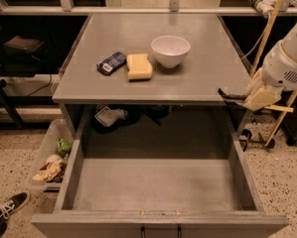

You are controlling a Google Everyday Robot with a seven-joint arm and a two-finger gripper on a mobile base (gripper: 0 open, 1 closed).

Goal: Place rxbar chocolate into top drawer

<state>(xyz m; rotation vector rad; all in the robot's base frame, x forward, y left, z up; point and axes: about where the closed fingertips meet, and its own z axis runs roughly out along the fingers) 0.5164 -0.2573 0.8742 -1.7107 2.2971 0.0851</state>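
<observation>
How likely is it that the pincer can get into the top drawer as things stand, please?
Probably yes: the pincer hangs by the table's front corner, above the top drawer, which stands pulled out with a few things seen inside at the back left but nothing between them.
</observation>
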